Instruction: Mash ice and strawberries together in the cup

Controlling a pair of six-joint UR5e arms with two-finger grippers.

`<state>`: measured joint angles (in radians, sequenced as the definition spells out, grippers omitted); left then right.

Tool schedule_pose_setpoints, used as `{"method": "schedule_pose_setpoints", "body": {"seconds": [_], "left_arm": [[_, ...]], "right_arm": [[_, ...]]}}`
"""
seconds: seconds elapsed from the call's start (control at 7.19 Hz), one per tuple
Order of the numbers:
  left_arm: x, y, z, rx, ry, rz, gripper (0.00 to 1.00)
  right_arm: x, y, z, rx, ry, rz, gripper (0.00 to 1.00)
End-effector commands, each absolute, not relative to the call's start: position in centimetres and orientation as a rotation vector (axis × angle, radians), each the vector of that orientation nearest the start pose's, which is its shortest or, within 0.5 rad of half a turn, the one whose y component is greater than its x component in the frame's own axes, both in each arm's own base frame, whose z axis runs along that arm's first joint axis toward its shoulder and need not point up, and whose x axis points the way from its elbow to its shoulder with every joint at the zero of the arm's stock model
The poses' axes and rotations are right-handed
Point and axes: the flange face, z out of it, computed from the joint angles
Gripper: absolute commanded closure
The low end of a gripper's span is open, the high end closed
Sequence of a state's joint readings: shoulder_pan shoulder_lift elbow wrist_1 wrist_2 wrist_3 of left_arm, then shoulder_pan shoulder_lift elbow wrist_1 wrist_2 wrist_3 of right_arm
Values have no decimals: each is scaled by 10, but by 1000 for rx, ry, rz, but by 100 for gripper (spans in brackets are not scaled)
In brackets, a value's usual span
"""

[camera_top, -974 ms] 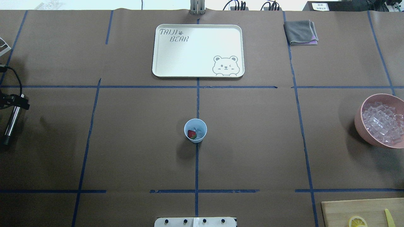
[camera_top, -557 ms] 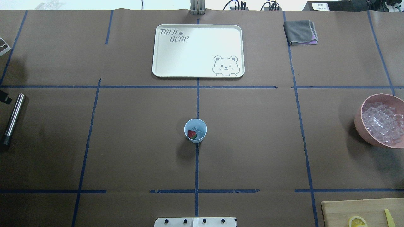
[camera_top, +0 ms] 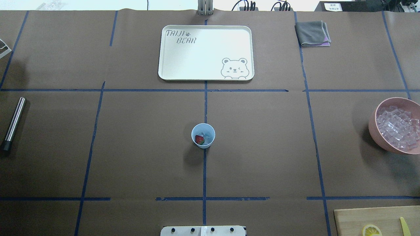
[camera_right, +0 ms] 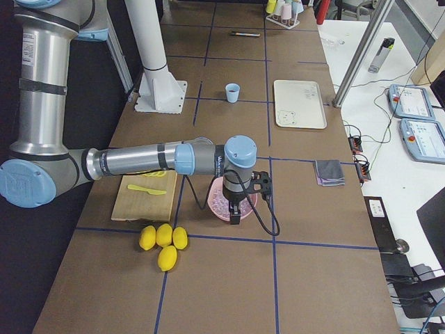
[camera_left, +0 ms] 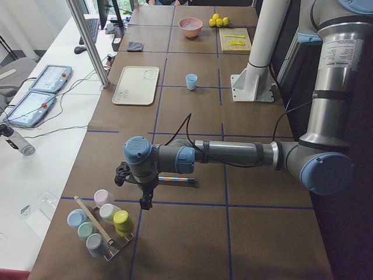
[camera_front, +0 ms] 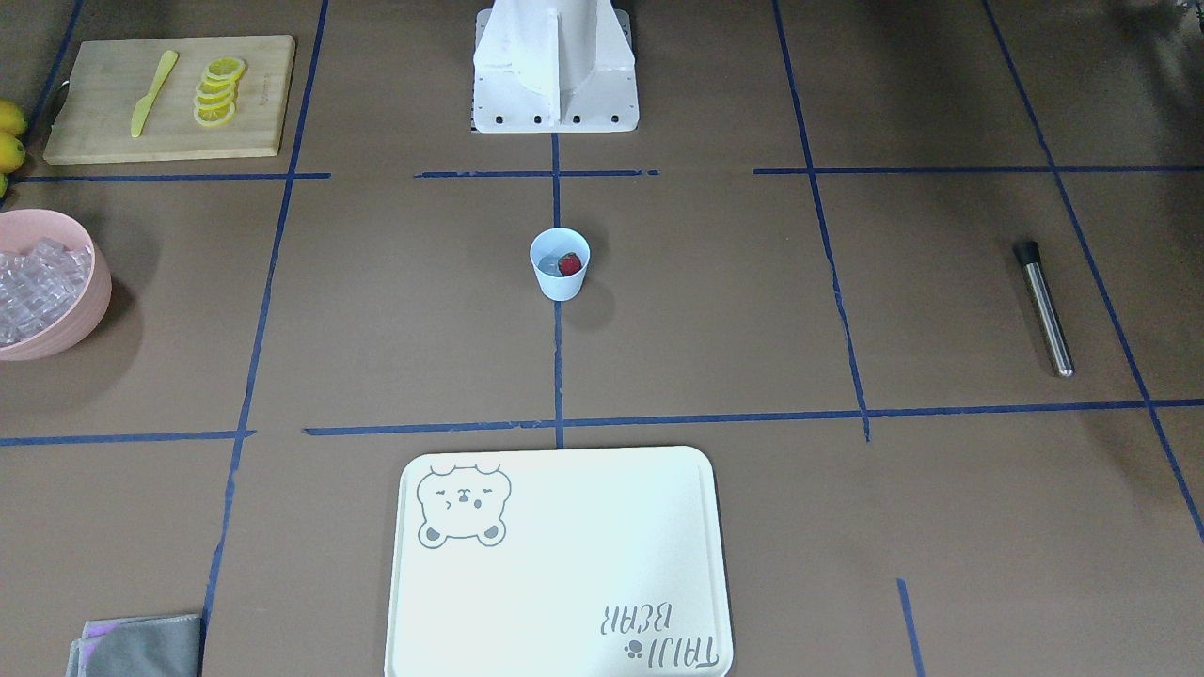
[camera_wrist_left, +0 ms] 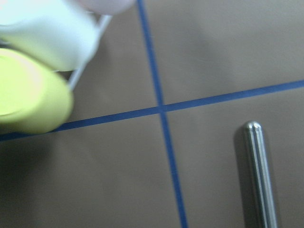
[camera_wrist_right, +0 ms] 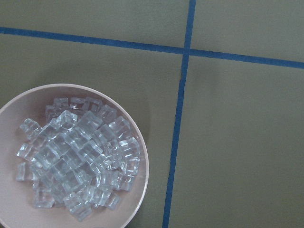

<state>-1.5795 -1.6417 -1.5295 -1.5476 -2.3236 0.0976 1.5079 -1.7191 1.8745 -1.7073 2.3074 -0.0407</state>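
Note:
The pale blue cup (camera_top: 203, 135) (camera_front: 560, 263) stands upright at the table's middle. Inside it lie a red strawberry (camera_top: 199, 140) (camera_front: 570, 264) and clear ice (camera_top: 206, 135). A metal muddler (camera_top: 13, 123) (camera_front: 1044, 307) (camera_wrist_left: 259, 175) lies flat at the far left, with nothing holding it. My left gripper (camera_left: 144, 203) hangs off the table's left end beside the muddler, seen only in the exterior left view; I cannot tell its state. My right gripper (camera_right: 234, 217) hovers over a pink bowl (camera_top: 372, 123) (camera_wrist_right: 14, 110) of ice cubes, and I cannot tell its state either.
A cream bear tray (camera_top: 206, 75) lies beyond the cup, and a grey cloth (camera_top: 312, 33) at the far right. A cutting board (camera_front: 85, 127) carries lemon slices (camera_front: 216, 91) and a yellow knife. A rack of coloured cups (camera_left: 102, 224) stands close to the left gripper.
The left gripper, which was at the muddler's upper end, has drawn off to the left out of the overhead view. The muddler stays lying where it was.

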Motion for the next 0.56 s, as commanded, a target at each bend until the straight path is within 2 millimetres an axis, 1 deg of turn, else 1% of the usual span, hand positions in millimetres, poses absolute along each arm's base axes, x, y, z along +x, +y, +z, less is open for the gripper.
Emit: {"method": "schedule_pose_setpoints", "body": {"seconds": [0.0, 0.14, 0.28, 0.42], "left_arm": [[-83, -515, 648, 41, 754, 62, 0], [-82, -511, 646, 50, 756, 65, 0], [-81, -501, 646, 53, 768, 66, 0], [-81, -499, 625, 91, 758, 79, 0]], "right_arm": [[40, -429, 594, 9, -737, -105, 1], [39, -430, 594, 10, -737, -104, 1], [39, -430, 595, 6, -738, -103, 1], [39, -429, 594, 7, -741, -100, 1]]}}
